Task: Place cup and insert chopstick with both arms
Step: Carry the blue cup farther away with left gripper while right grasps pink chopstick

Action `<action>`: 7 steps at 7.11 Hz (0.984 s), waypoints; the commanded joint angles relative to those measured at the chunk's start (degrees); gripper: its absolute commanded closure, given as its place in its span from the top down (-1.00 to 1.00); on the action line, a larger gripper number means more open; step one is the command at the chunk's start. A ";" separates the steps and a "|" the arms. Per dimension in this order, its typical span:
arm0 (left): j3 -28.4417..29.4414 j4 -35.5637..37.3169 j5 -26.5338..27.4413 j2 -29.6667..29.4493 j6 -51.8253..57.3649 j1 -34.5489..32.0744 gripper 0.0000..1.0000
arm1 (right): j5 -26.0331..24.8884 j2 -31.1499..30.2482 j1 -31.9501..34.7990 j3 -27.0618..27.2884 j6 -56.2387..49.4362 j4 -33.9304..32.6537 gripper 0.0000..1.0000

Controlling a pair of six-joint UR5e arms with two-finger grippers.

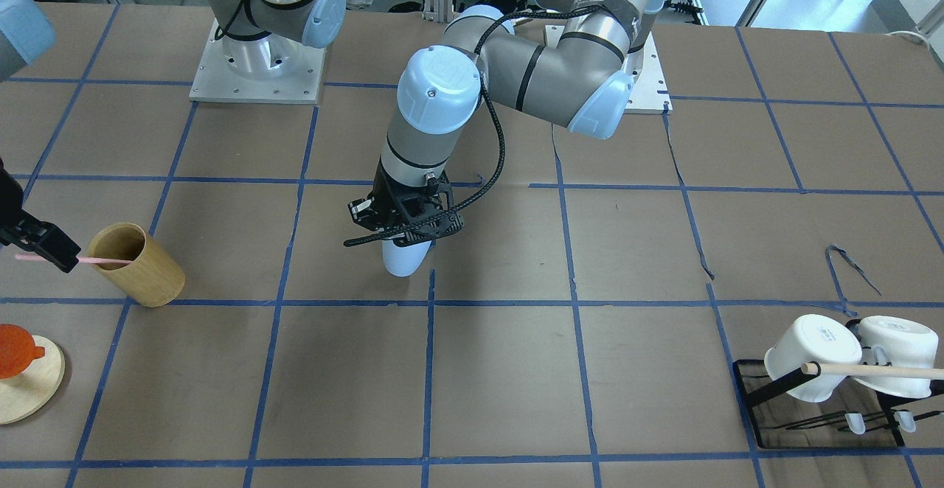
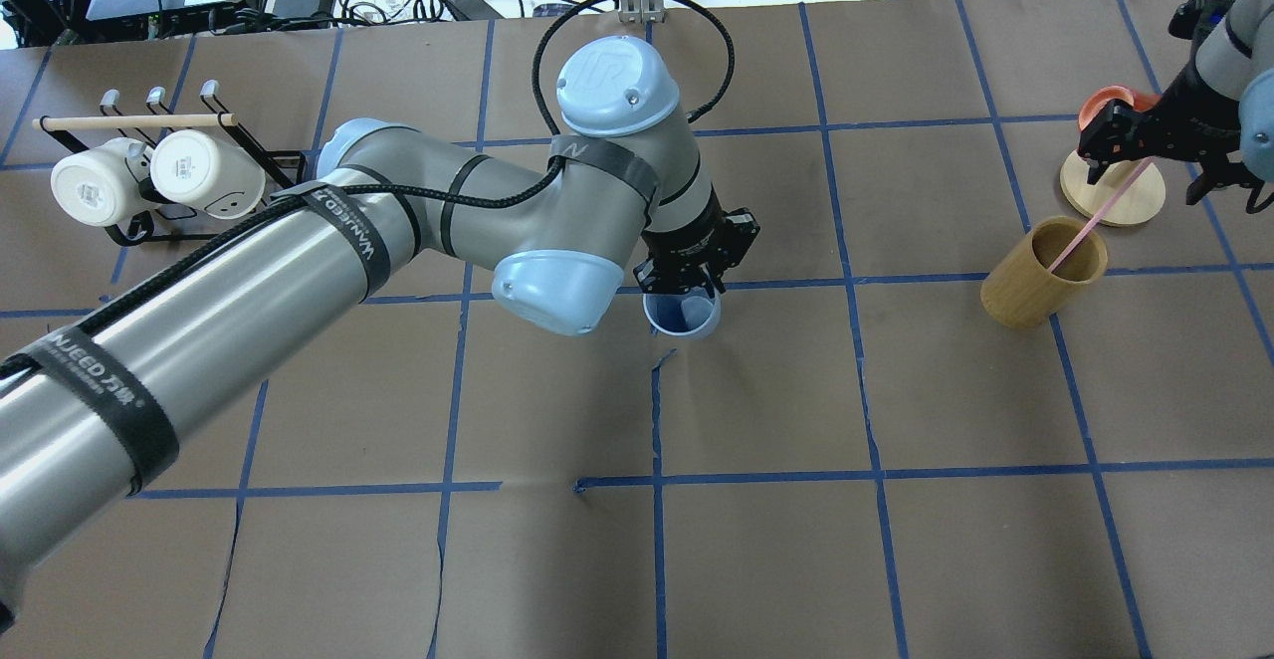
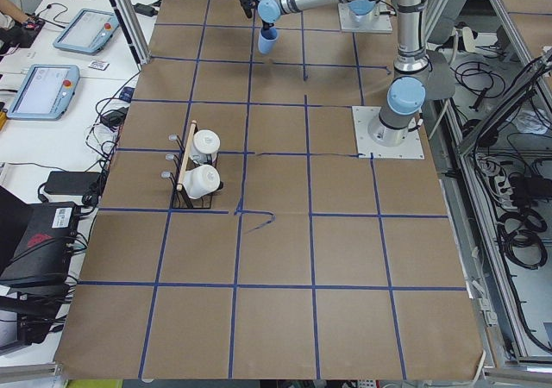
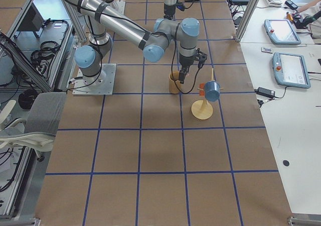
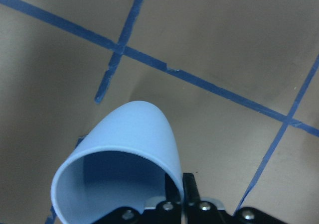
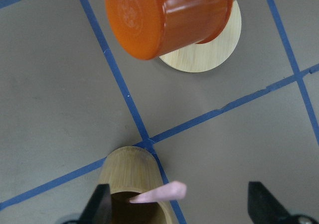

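Observation:
My left gripper (image 2: 687, 276) is shut on the rim of the pale-blue cup (image 2: 683, 314) near the table's middle. The cup (image 1: 404, 259) hangs tilted at or just above the table; it fills the lower left of the left wrist view (image 5: 119, 154). The pale-pink chopstick (image 2: 1095, 213) leans in the tan wooden holder (image 2: 1040, 276), its lower end inside. My right gripper (image 2: 1145, 151) is open, with the fingers (image 6: 102, 204) wide apart on either side of the stick's upper end (image 6: 159, 193). The gripper (image 1: 44, 246) sits at the front view's left edge.
An orange cup (image 6: 164, 20) hangs tilted on a round wooden stand (image 2: 1110, 196) just beyond the holder. A black rack (image 1: 759, 388) with two white mugs (image 2: 149, 176) and a wooden rod (image 1: 877, 370) stands at the robot's far left. Blue tape lines grid the table.

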 commanded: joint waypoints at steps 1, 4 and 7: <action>3.08 -0.25 4.31 -1.70 0.78 -0.21 -1.00 | 0.14 -0.02 0.04 -0.05 0.29 0.08 0.18; 9.99 0.37 10.53 -6.35 8.49 -0.21 -1.00 | 0.22 -0.19 0.21 -0.31 0.29 0.26 -0.04; 16.61 0.37 10.74 -10.84 18.64 3.20 -1.00 | 0.14 -0.28 0.30 -0.57 0.20 0.17 -0.08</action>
